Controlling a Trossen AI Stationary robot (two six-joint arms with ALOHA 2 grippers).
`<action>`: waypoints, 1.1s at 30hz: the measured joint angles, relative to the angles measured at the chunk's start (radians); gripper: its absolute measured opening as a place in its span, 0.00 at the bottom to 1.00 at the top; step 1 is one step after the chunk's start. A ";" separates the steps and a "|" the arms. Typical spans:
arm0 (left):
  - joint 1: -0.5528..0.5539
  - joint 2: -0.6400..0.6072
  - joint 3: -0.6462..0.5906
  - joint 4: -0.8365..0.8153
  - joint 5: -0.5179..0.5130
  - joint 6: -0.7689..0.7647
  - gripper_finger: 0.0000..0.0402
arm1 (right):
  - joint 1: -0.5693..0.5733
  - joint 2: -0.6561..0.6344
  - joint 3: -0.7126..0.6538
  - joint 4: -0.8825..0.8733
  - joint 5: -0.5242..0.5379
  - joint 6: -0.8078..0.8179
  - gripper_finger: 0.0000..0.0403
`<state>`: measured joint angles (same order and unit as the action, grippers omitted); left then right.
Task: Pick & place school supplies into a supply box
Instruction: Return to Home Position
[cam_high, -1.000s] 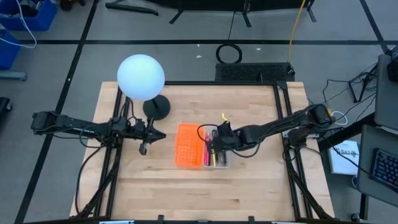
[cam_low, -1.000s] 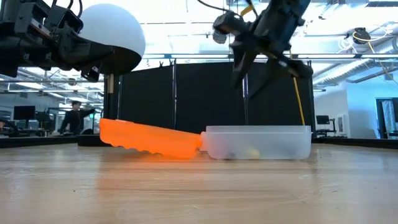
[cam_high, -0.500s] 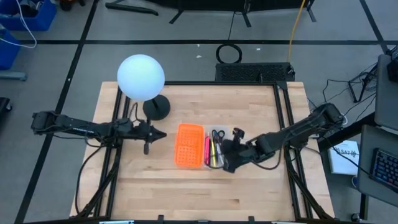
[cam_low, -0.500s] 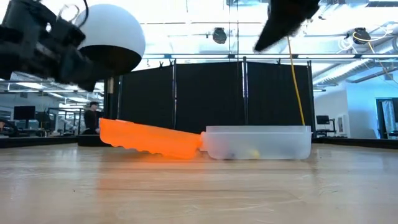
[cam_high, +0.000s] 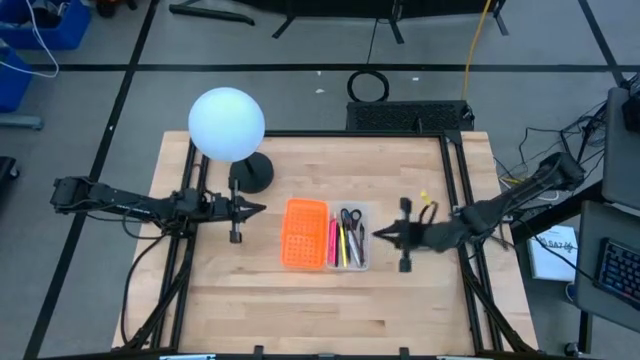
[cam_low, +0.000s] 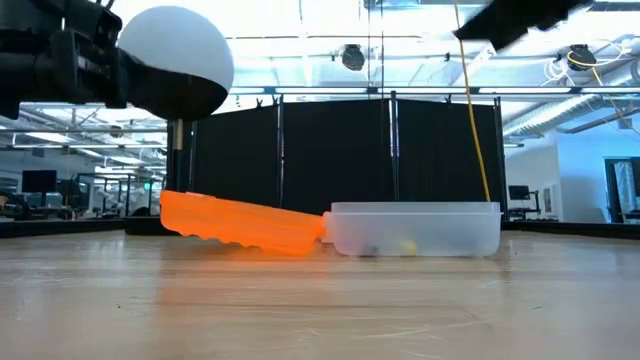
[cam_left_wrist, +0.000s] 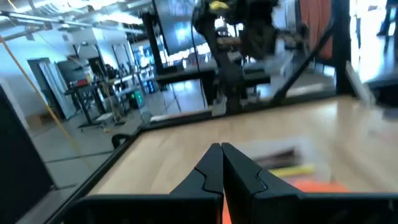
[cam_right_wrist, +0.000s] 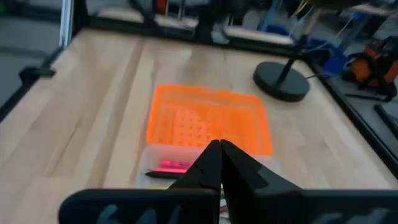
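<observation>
The supply box lies open at the table's middle, its orange half (cam_high: 305, 233) flat beside its clear tray (cam_high: 357, 262). In the tray lie the school supplies: a pink pen (cam_high: 333, 243), a yellow pencil (cam_high: 341, 243), dark pens and black-handled scissors (cam_high: 349, 218). My right gripper (cam_high: 377, 235) hovers shut just right of the tray, pointing at it (cam_right_wrist: 219, 144). My left gripper (cam_high: 262, 208) hovers shut left of the orange half (cam_left_wrist: 221, 146). Neither touches anything.
A white globe lamp (cam_high: 227, 123) stands on its black round base (cam_high: 251, 173) at the table's far left, close behind my left gripper. In the low view the orange half (cam_low: 240, 222) and the clear tray (cam_low: 415, 230) rest on bare wood.
My right gripper has drawn back from above the clear tray toward the table's right edge and risen, leaving the low view's middle. The pens and scissors lie still in the tray. My left arm has barely shifted.
</observation>
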<state>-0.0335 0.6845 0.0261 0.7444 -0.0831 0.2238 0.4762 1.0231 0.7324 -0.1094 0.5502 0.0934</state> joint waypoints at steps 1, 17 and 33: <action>-0.001 0.000 0.000 -0.019 -0.001 0.019 0.01 | -0.005 -0.050 -0.058 0.045 0.000 -0.004 0.00; -0.265 -0.152 0.000 -0.122 -0.112 0.227 0.00 | -0.010 -0.649 -0.460 0.290 -0.116 -0.120 0.00; -0.385 -0.490 0.271 -0.790 -0.238 0.262 0.00 | -0.010 -1.022 -0.616 0.178 -0.163 -0.274 0.00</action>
<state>-0.4185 0.1949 0.2974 -0.0453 -0.3207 0.4855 0.4664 0.0012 0.1163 0.0686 0.3869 -0.1807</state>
